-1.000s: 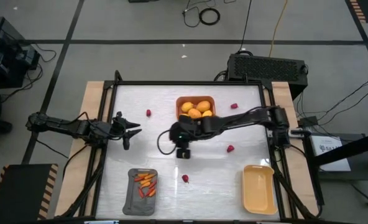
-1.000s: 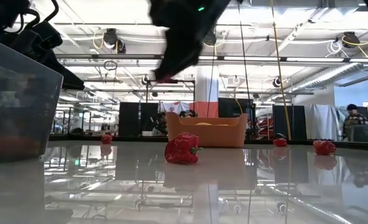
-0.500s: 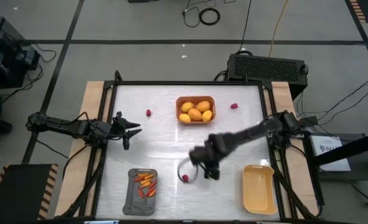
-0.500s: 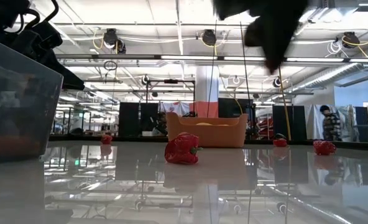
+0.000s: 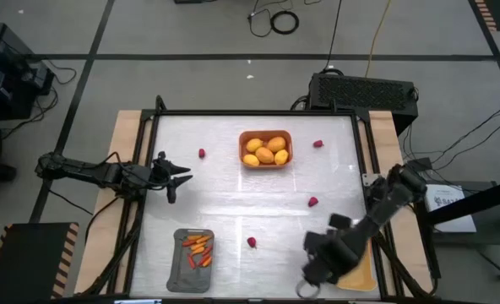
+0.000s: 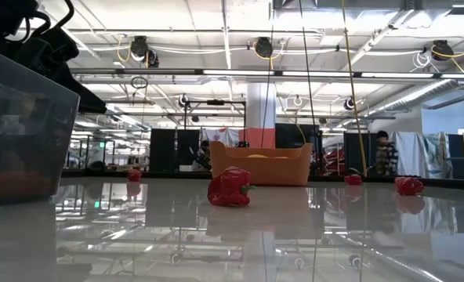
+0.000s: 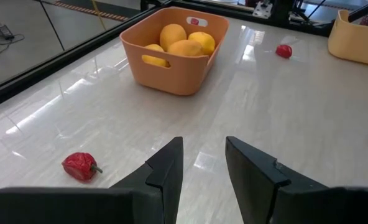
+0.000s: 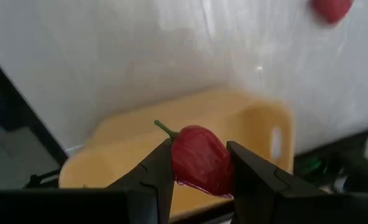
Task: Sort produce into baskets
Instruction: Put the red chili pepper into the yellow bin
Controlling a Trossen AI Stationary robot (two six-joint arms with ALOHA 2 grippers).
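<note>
White and glossy, the table (image 5: 233, 211) mirrored the ceiling strip lights of a wide workshop hall with hanging cables; a person (image 6: 383, 150) stood far back in the low view, farther toward the middle than half a second before. No writing could be read anywhere.

Since the earlier frame the right arm had swung from the table's centre down to about five o'clock; its right gripper (image 8: 199, 163) now hung over the pale yellow basket (image 8: 246, 124), which lay at the five o'clock corner; the jaws were closed partway on a red pepper-like piece (image 8: 199, 158), stem pointing outward, clear of the basket floor. The left arm had not shifted; its left gripper (image 5: 176, 177) waited at nine o'clock, fingers (image 7: 165, 171) slightly parted with nothing between them.

The orange-brown basket (image 5: 266, 149) sat at twelve o'clock holding the yellow-orange fruits (image 5: 265, 152); the dark grey basket (image 5: 192, 257) lay at seven o'clock with the carrot-like sticks (image 5: 198, 250) inside.

Loose red pieces remained on the table as before: one (image 5: 202, 154) at eleven o'clock, one (image 5: 318, 143) at one o'clock, one (image 5: 313, 202) at three o'clock, one (image 5: 252, 242) just below centre toward six.
</note>
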